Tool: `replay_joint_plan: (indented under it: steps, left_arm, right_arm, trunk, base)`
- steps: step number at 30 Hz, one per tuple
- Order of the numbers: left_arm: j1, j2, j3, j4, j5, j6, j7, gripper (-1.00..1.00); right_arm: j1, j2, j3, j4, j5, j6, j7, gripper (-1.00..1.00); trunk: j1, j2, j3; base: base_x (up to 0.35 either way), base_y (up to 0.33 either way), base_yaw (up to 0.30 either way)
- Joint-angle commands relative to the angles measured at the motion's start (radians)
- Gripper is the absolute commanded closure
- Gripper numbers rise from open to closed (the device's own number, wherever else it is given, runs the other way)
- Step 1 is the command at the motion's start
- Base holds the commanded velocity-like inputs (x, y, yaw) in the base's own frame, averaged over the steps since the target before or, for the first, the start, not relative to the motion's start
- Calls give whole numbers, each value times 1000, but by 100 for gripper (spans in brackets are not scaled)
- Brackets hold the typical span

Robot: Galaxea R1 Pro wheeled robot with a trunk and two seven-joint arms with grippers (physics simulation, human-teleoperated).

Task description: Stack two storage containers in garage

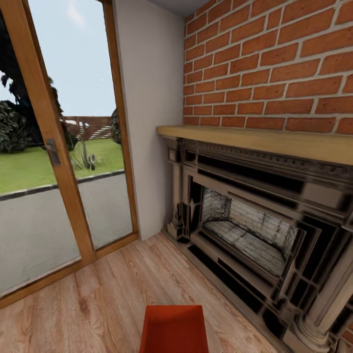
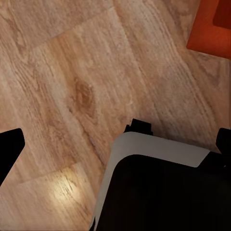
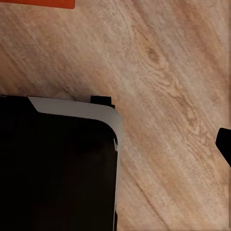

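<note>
Head view: one orange-red rectangular open-top storage container is sitting on the light wood-plank floor at the bottom edge of the frame, cut off by it, just in front of one dark carved fireplace surround. One pale wooden mantel shelf is running along the red brick wall above the firebox. One wood-framed glass door is standing to the left, looking out on grass and a paved path.

Left wrist view: a corner of one orange-red container is showing at the frame's edge, resting on the plank floor. One dark, white-trimmed body panel of the robot is lying below the camera. Dark finger parts of the left gripper are poking in at opposite edges, one fingertip well apart from the other; the fingers are spread wide and are gripping nothing.

Right wrist view: a thin strip of one orange-red container is peeking in at the edge, apart from the same dark, white-trimmed panel. One dark fingertip is showing over the planks; whether the right fingers are spread or clenched cannot be told.
</note>
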Motion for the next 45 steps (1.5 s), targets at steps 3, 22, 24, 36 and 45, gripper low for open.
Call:
replay_joint_plan:
  steps: [3,22,24,36,45]
  left_arm:
    - [-1,0,4,1,4,-4,1,-100]
    - [-1,0,4,1,5,-4,1,-100]
    - [-1,0,4,1,5,-4,1,-100]
    - [-1,0,4,1,6,-3,1,-100]
    - [-1,0,4,1,6,-3,1,-100]
  right_arm:
    - [-1,0,8,3,-3,-5,-3,-100]
    - [-1,1,9,3,-3,-5,-3,-100]
    - [-1,1,10,3,-3,-5,-3,-100]
    - [-1,1,9,3,-3,-5,-3,-100]
    - [-1,1,10,3,-3,-5,-3,-100]
  trunk:
    - [0,-1,-6]
    - [0,-1,-36]
    - [0,-1,-39]
    - [0,-1,-58]
    - [0,-1,-73]
  base:
    - [12,-18,0]
    - [29,6,0]
    - [67,26,0]
    - [8,13,0]
    - [0,21,0]
